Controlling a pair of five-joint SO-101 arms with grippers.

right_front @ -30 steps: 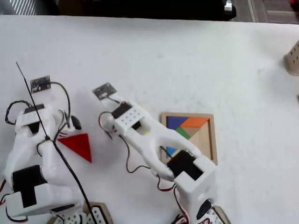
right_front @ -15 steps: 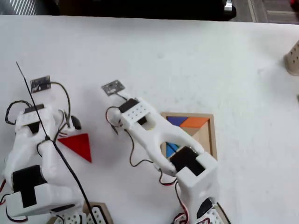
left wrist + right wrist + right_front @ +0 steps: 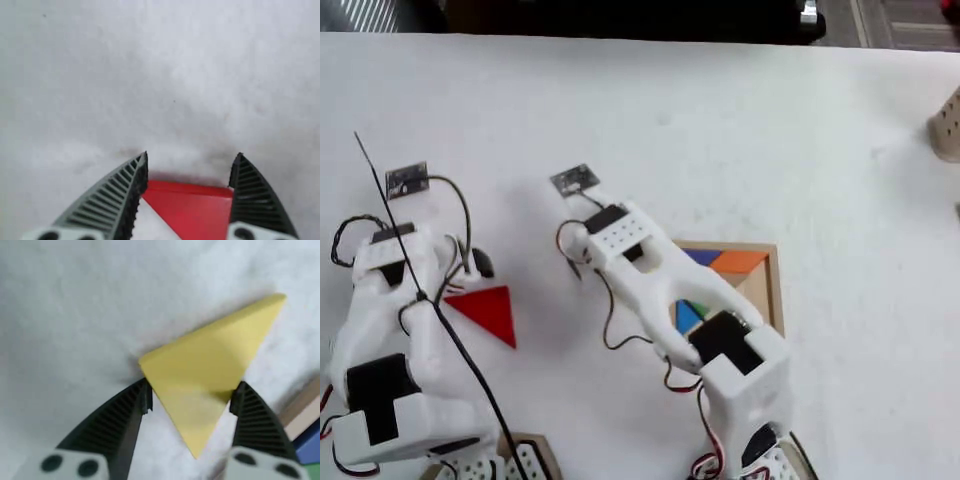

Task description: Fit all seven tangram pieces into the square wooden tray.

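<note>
Right gripper [image 3: 191,387]: open; one finger is on either side of the yellow triangle [image 3: 210,365], and a corner of the piece points back toward the wrist.
Yellow triangle, location: in the right wrist view it sits over the white table [image 3: 720,130], just outside the rim of the square wooden tray [image 3: 776,290]. Whether it rests on the table or is lifted cannot be told.
Right arm, location: in the high view it crosses the 9 o'clock side of the tray, with its wrist at about 10 o'clock from the tray centre.
Left gripper [image 3: 192,156]: released, jaws spread wide. A straight edge of the red triangle [image 3: 488,312] spans the gap between them. Contact with the fingers cannot be told.
Red triangle, location: flat on the table at 9 o'clock from the tray, well apart from it. The left arm's dark fingertip is at its 12 o'clock.
Tray contents: orange piece [image 3: 740,262] at 12 o'clock, dark blue piece [image 3: 698,258] at 11 o'clock, light blue piece [image 3: 686,318] and green piece [image 3: 696,307] at 8 o'clock. All are partly covered by the right arm.
Tray floor: bare wood toward 3 o'clock.
</note>
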